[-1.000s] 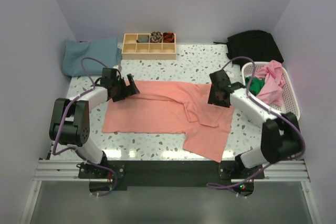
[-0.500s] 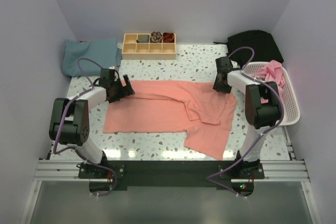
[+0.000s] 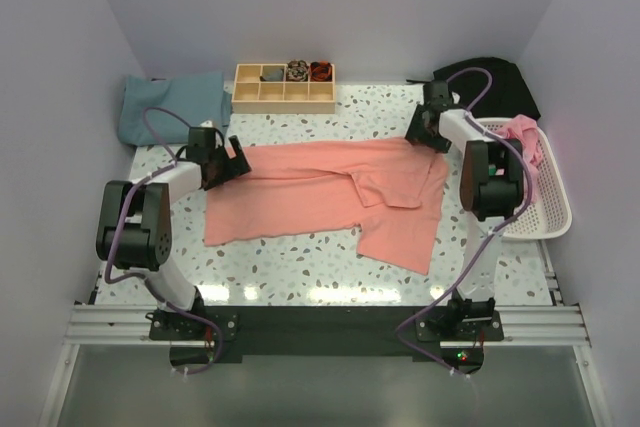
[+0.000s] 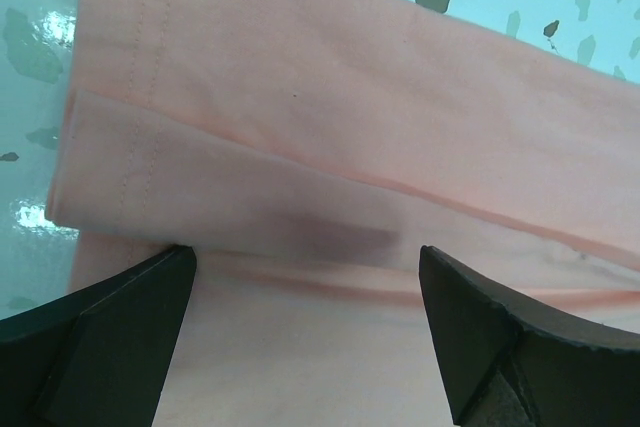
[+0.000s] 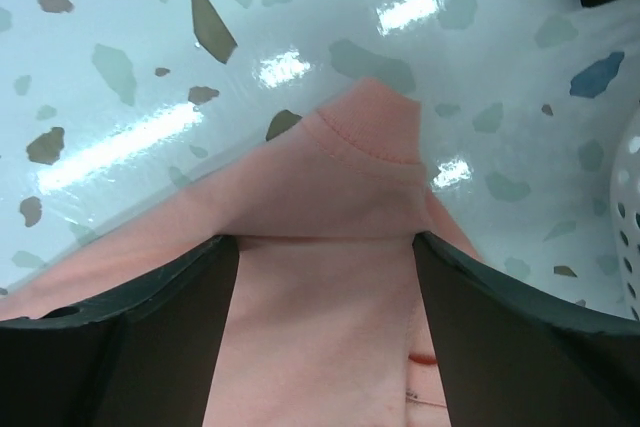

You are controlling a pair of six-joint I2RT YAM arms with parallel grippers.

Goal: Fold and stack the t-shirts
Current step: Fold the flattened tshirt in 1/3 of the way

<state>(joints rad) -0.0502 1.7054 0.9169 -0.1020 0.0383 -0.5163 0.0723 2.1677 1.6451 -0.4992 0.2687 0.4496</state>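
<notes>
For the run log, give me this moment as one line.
left gripper: open, at t-shirt far-left corner | right gripper: open, at far-right corner | t-shirt: partly folded, far side over the body

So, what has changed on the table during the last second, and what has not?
The right hand moved toward the far edge, the left hand a little that way too, and the pink shirt slid with them, away from the near edge. The basket, wooden tray and blue cloth stayed in place.
</notes>
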